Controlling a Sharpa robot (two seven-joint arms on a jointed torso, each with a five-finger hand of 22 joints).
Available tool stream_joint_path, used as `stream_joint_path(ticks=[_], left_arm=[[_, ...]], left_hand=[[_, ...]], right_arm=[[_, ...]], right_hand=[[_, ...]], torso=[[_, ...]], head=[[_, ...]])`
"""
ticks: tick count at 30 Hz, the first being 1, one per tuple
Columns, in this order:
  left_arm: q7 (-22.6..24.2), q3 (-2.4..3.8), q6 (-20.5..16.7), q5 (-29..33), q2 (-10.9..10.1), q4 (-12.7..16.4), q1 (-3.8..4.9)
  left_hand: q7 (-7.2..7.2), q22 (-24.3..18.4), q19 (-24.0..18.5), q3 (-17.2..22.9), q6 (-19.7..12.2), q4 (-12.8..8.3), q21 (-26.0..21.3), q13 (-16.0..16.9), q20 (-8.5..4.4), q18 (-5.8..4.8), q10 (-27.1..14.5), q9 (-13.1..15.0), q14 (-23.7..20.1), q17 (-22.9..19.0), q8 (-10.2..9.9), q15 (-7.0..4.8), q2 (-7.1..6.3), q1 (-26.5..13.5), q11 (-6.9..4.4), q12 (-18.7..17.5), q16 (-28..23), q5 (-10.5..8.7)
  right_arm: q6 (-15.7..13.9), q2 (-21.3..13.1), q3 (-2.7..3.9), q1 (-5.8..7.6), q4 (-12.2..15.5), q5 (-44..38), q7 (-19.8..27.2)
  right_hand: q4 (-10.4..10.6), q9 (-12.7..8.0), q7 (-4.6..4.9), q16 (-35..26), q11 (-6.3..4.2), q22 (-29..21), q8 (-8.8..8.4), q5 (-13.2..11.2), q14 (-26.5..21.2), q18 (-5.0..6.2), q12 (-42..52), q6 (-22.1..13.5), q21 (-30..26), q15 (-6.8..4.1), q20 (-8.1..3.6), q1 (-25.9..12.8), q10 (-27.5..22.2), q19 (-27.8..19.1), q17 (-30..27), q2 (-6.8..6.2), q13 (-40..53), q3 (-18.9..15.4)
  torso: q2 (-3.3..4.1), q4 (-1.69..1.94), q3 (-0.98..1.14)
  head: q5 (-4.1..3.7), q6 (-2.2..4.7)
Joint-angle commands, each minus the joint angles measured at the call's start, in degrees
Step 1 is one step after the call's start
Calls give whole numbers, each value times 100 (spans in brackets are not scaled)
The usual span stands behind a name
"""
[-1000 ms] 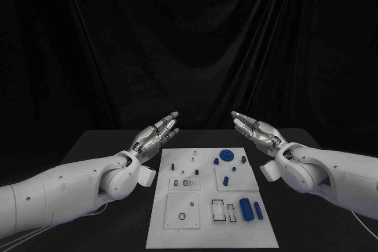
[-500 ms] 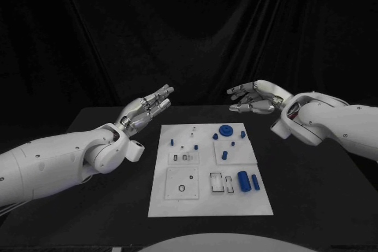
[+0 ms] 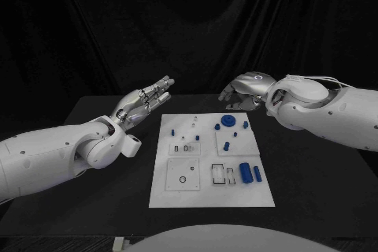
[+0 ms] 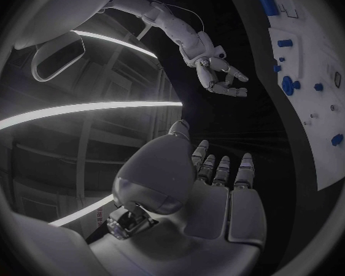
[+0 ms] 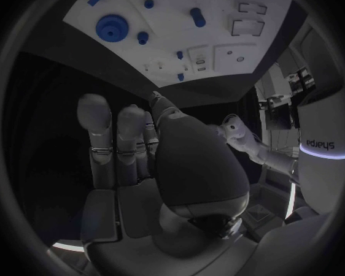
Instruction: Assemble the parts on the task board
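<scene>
Right hand (image 3: pixel 242 94) has rolled over since half a second ago: it now sits knuckles-up, fingers (image 3: pixel 234 105) curled downward, just past the far right corner of the task board (image 3: pixel 211 200), holding nothing. Left hand (image 3: pixel 146 100) has barely shifted, palm inward beside the board's far left corner, fingers (image 3: pixel 160 88) straight and apart, empty.

Parts are all lying on the board, none picked: blue gear (image 3: pixel 228 121) and small pegs near the far edge, two blue cylinders (image 3: pixel 250 173) by the slots at the near right. Right wrist view has the gear (image 5: pixel 112 27) ahead of its fingertips, so I'd guess the turn-over is a pre-grasp pose for that far right cluster. Left hand looks parked out of the way, off the board over the table (image 3: pixel 94 170), leaving it unobstructed.

Assembly not yet begun, judging by the loose parts.
</scene>
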Motion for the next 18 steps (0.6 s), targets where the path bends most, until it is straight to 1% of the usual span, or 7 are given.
stream_joint_path(ticks=[1, 5, 6, 10, 12, 14, 18], left_arm=[[-7, 6, -21, -63, -30, 46, 21], [-9, 6, -10, -64, -49, 56, 24], [-10, 6, 2, -64, -47, 53, 25], [-12, 6, 36, -64, -33, 45, 26], [-12, 6, 49, -64, -23, 40, 26], [-13, 6, 58, -64, -15, 35, 27], [-14, 6, 73, -64, -1, 26, 27]], left_hand=[[19, -10, -21, 38, -7, 8, 4, -4, -2, 50, -13, 1, -10, -7, -19, 50, 0, 78, 47, 12, -21, 31], [18, -13, -25, 48, -13, 6, 1, -7, 2, 48, -25, 1, -10, -7, -22, 68, 4, 96, 44, 9, -21, 50], [18, -13, -25, 50, -16, 5, 0, -7, 4, 48, -24, 0, -10, -7, -23, 72, 4, 102, 44, 9, -21, 56], [19, -12, -25, 58, -22, 1, 1, -8, 8, 48, -27, 0, -10, -7, -25, 81, 6, 117, 45, 8, -21, 75], [20, -12, -25, 59, -22, 0, 1, -8, 8, 48, -27, 0, -10, -7, -25, 82, 6, 119, 45, 8, -21, 77], [20, -11, -24, 61, -22, -1, 2, -8, 10, 48, -27, 0, -10, -7, -25, 84, 7, 122, 45, 8, -21, 80], [20, -9, -20, 65, -23, -2, 6, -9, 13, 48, -30, 0, -10, -7, -26, 87, 8, 127, 44, 8, -21, 85]], right_arm=[[151, 57, 5, -27, -20, -1138, -399], [262, 138, 5, -59, -54, -1307, -511], [292, 171, 5, -72, -81, -1340, -542], [325, 262, 5, -125, -169, -1387, -574], [329, 311, 5, -163, -225, -1399, -574], [332, 358, 5, -200, -285, -1405, -566], [353, 452, 5, -284, -424, -1413, -540]], right_hand=[[-1, 48, -41, 612, -13, 759, -44, -42, 94, -83, -151, 44, 606, -6, -1, -94, 76, 41, 781, -163, 14, 306], [-38, 75, -46, 897, -30, 1139, -68, -77, 171, -128, -223, 53, 881, -17, -9, -161, 41, 97, 1200, -251, 21, 409], [-46, 78, -43, 937, -28, 1202, -75, -78, 183, -137, -230, 46, 924, -16, -9, -169, 36, 111, 1262, -264, 22, 419], [-58, 83, -65, 1011, -42, 1295, -95, -75, 198, -147, -229, 21, 991, -22, -12, -213, 48, 117, 1367, -304, 40, 432], [-59, 86, -74, 1025, -47, 1321, -98, -78, 201, -149, -229, 17, 1010, -25, -14, -228, 46, 120, 1386, -315, 44, 431], [-57, 90, -82, 1044, -55, 1349, -102, -90, 203, -152, -226, 11, 1031, -29, -16, -256, 50, 119, 1409, -330, 52, 428], [-31, 102, -89, 1069, -77, 1394, -111, -161, 195, -151, -188, -5, 1063, -40, -25, -351, 97, 99, 1435, -351, 87, 409]], torso=[[106, 54, 22], [168, 97, 39], [193, 112, 44], [238, 143, 56], [275, 150, 63], [292, 147, 62], [297, 152, 58]], head=[[-40, 40], [-117, 104], [-151, 138], [-217, 207], [-241, 252], [-245, 276], [-256, 278]])
